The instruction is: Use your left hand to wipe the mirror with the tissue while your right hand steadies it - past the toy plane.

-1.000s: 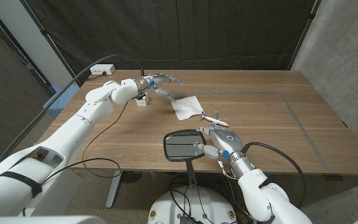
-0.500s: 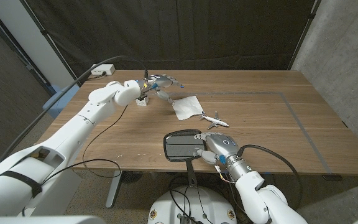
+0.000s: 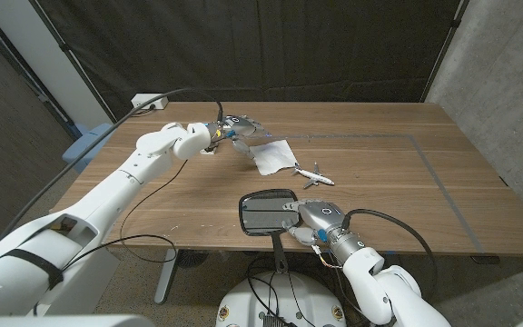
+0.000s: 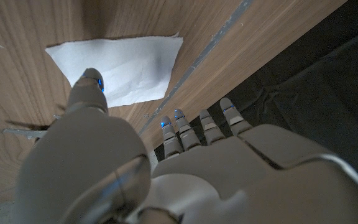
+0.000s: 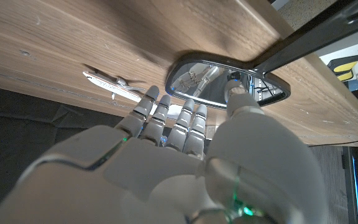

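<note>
Right now my left hand point(image 3: 240, 127) hovers loose-fingered over the tissue point(image 3: 271, 156), mid-table toward the far edge; my right hand point(image 3: 313, 218) hovers over the mirror point(image 3: 266, 213) at the near edge, nearer than the toy plane point(image 3: 311, 174).

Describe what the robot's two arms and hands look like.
Both arms have smooth white rounded shells. The left arm carries a black band near the shoulder and a thin black cable. The left hand and right hand are silver-grey, with small blue fingertip lights; coloured wires show at the right wrist.
</note>
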Robot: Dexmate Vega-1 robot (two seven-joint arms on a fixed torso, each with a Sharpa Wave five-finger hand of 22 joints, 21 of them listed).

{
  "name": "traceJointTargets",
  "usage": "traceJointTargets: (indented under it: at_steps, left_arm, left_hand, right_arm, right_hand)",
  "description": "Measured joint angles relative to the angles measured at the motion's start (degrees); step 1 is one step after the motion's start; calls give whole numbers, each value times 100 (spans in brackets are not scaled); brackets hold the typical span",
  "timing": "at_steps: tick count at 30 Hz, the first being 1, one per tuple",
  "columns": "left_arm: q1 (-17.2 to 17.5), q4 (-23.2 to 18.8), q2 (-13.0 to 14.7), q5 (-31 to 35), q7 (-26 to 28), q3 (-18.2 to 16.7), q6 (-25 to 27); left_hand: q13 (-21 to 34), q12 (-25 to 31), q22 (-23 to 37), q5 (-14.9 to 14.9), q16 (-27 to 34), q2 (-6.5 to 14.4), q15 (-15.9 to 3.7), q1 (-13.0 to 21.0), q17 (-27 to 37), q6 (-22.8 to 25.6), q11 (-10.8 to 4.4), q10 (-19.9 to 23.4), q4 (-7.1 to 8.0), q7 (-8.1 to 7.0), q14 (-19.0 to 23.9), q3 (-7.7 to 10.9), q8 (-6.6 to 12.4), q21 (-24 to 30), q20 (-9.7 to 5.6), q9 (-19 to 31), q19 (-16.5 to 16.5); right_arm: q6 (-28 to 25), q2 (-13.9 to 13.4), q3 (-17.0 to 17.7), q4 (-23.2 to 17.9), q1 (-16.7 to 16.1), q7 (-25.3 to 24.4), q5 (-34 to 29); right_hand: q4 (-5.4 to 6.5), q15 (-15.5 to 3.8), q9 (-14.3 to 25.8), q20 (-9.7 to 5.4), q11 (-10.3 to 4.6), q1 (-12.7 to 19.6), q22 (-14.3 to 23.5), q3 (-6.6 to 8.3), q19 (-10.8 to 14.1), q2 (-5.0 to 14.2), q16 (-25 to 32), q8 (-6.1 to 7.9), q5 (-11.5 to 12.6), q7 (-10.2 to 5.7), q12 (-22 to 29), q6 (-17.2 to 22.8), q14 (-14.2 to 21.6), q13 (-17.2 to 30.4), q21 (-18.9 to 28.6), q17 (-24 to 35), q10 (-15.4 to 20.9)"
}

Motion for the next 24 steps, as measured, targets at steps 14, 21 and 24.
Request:
traceJointTargets:
  at_steps: [14, 21, 24]
  left_arm:
    - [-232, 391, -181, 255, -98, 294, -19]
    - [-309, 568, -255, 331, 74, 406, -13]
    - [-335, 645, -278, 338, 190, 435, -25]
  left_hand:
    - [-14, 91, -1, -127, 39, 390, -3, 208, -31, 428, -16, 621, 101, 25, 414, 38, 68, -27, -165, -1, 167]
    - [-41, 111, -1, -334, 137, 483, -15, 301, -42, 1254, -102, 1219, 103, 417, 901, 36, 303, -27, -304, -36, 355]
    - [-41, 156, -1, -406, 198, 498, -19, 316, -26, 1649, -102, 1569, 132, 559, 1165, 8, 370, -27, -327, -65, 456]
  right_arm:
    - [110, -128, 18, -110, 86, 727, -292]
    - [212, -109, -32, -79, 171, 1037, -552]
    - [250, -69, -66, -28, 215, 1181, -695]
  right_hand:
    - [-29, 11, 0, 0, -105, 454, 0, 304, -62, 38, 0, -66, -132, 0, -63, -205, -133, 0, 0, 1, -217]
    - [51, 11, 0, -64, 109, 614, -1, 505, -229, 137, 0, -66, -132, 44, -84, -291, -275, 1, 0, 7, -305]
    - [82, 19, 0, -84, 259, 614, -1, 535, -288, 137, 0, -66, -172, 91, -105, -338, -305, 1, 0, 16, -396]
